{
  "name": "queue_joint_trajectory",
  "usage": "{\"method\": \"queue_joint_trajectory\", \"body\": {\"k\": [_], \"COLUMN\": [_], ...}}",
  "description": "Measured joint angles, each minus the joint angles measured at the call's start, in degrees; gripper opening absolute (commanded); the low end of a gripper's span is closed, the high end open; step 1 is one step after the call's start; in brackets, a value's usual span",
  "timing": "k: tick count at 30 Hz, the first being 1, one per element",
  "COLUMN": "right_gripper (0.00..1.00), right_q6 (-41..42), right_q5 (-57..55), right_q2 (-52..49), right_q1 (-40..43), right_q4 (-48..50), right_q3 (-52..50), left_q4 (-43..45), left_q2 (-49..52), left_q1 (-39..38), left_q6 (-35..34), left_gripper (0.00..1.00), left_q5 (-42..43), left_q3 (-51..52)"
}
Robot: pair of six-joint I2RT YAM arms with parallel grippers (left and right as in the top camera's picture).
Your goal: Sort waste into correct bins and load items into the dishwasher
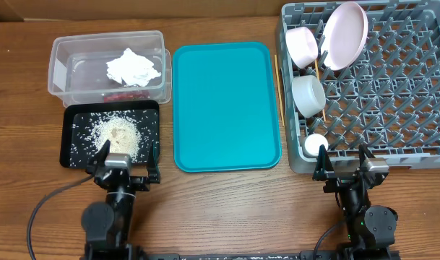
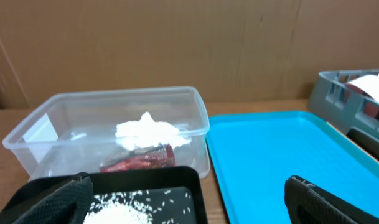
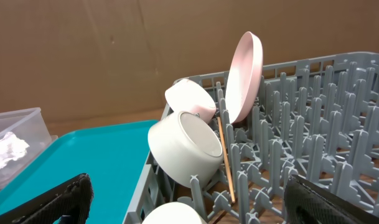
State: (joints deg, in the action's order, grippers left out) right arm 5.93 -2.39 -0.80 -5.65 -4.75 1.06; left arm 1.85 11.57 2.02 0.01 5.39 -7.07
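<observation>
The grey dish rack [image 1: 393, 94] holds the pink plate [image 1: 345, 35], a pink bowl, a white bowl [image 1: 302, 45] [image 1: 308, 94], the small cup [image 1: 315, 144] and a chopstick [image 1: 318, 90]. Another chopstick [image 1: 278, 85] lies between the rack and the teal tray. The clear tub [image 1: 108, 66] holds the crumpled napkin [image 1: 133, 68] and the red wrapper [image 2: 139, 160]. The black tray [image 1: 111, 133] holds rice [image 1: 117, 134]. My left gripper [image 1: 126, 165] is open and empty at the black tray's near edge. My right gripper [image 1: 344, 167] is open and empty at the rack's near left corner.
The large teal tray [image 1: 225, 107] lies bare between the bins and the rack. Brown cardboard walls stand behind the table in the wrist views. Black cables run along the table's front edge near both arm bases.
</observation>
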Motion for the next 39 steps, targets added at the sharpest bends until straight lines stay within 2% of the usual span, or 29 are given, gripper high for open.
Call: {"method": "queue_joint_trajectory", "body": {"k": [10,15,20,39], "right_gripper": [1.00,1.00,1.00,1.00], "right_q6": [0.00,0.02,-0.02,0.02], "right_q5": [0.02,0.02,0.02,0.04], "right_q2": [0.00,0.00,0.00,0.00], "right_q1": [0.00,0.00,0.00,0.00], "right_q4": [0.00,0.02,0.00,0.00], "right_q3": [0.00,0.00,0.00,0.00], "left_q4": [0.15,-3.32,-5.99,-6.03], "left_q2": [-7.30,-10.43,-10.62,-10.62], "left_q1": [0.00,0.00,0.00,0.00], "left_q6": [0.00,0.02,0.04,0.04], "left_gripper": [1.00,1.00,1.00,1.00], "left_q5": [0.00,0.00,-0.02,-0.02], "left_q3": [5.49,6.08,6.27,6.36]}}
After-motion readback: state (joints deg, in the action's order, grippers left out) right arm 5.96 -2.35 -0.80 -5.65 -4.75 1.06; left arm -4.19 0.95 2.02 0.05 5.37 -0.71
